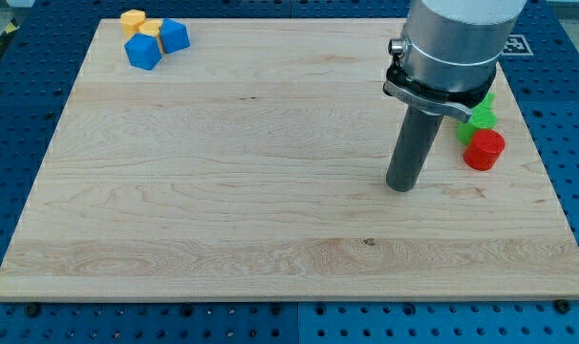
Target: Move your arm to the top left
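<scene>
My tip (400,185) rests on the wooden board (223,191) right of centre, under the grey arm body (457,43). A red block (483,150), roughly cylindrical, lies to the tip's right, about a block's width off. A green block (481,115) sits just above it, partly hidden by the arm. In the board's top left corner is a cluster: a yellow block (133,20), an orange-yellow block (152,29), a blue block (175,35) and another blue block (143,52). The tip is far from that cluster.
The board lies on a blue perforated table (22,124) that shows all around it. A black-and-white marker tag (515,44) sits beyond the board's top right corner.
</scene>
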Motion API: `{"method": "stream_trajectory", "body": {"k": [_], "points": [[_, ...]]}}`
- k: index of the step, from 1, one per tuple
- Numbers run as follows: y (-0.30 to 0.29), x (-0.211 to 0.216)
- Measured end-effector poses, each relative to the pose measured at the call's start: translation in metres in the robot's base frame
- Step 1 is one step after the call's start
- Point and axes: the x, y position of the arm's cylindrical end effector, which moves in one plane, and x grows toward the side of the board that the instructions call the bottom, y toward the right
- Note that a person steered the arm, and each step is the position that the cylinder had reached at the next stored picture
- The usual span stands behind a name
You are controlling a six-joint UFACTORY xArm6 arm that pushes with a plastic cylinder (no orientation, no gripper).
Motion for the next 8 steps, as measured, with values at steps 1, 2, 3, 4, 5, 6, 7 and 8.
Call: {"method": "stream_trajectory", "body": {"k": [1,2,3,4,5,6,7,8], "points": [[0.0,0.0],[0.0,0.008],[-0.005,0.008],[-0.049,0.008],[-0.111,-0.001],[-0.174,-0.029],[-0.24,-0.076],[-0.318,-0.122]]}}
